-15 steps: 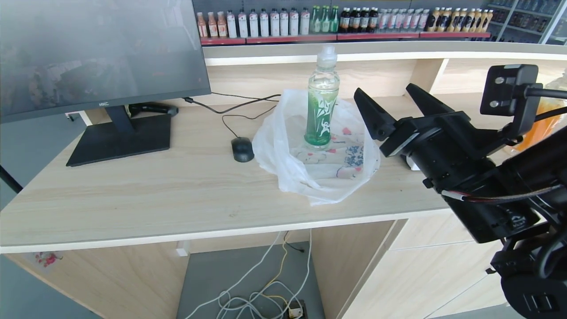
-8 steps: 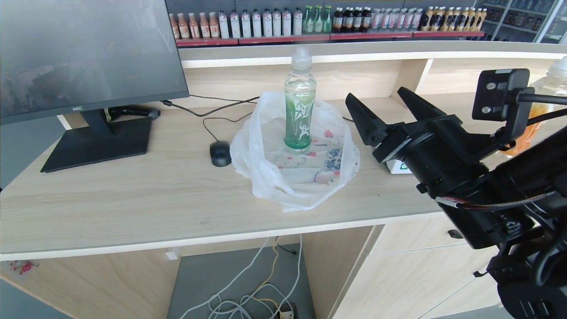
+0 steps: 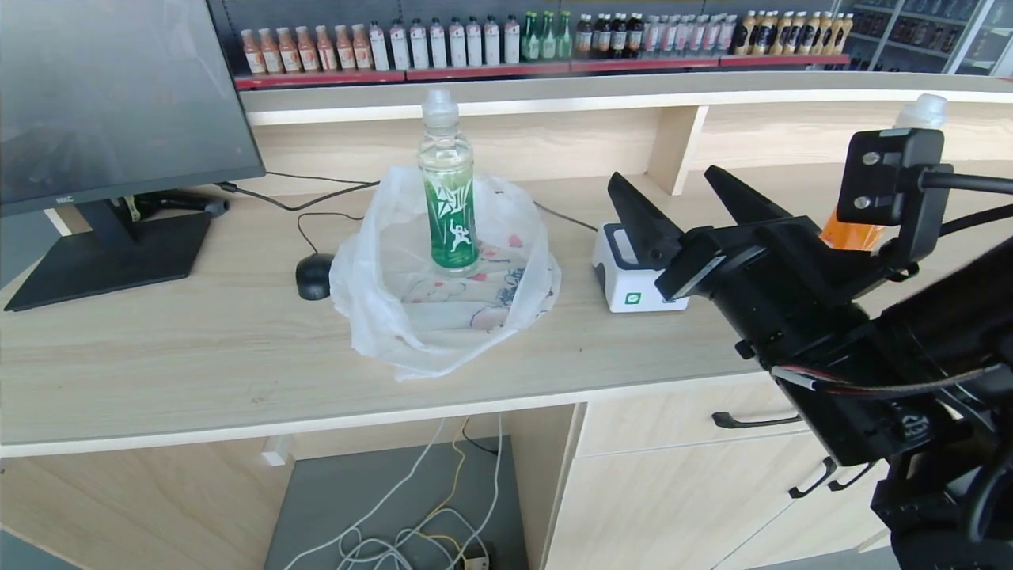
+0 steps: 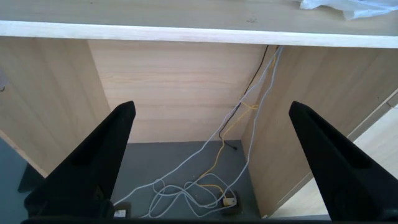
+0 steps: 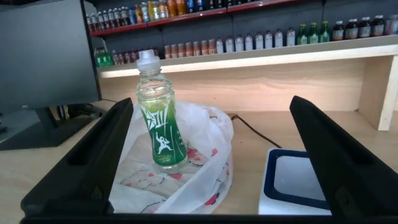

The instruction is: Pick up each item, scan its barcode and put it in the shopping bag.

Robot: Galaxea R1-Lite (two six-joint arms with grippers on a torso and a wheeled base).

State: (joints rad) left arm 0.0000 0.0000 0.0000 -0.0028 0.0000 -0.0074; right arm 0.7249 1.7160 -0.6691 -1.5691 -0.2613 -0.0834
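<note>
One orange bottle [image 3: 845, 231] sits far right: smooth, probably heavy with drink, so I'd grab mid-body. Right gripper [image 3: 662, 176] and left gripper [image 4: 211, 106] both spread, empty.

A: Your right arm [image 3: 910, 332] comes in from the lower right of the head view, with the forearm slanting up and forward.
B: Your right pincer [image 3: 662, 176] points ahead and toward the left. Its 2 black fingers [image 3: 643, 212] are spread wide, and nothing sits between them.
A: You can see your wrist camera bracket [image 3: 894, 178] standing above that wrist.
B: Your left pincer [image 4: 211, 107] is spread wide too. Its 2 tapered fingers frame the left wrist view, with nothing gripped.
A: Your right wrist view agrees with the head view: both fingers are far apart and the tips are level.
</note>
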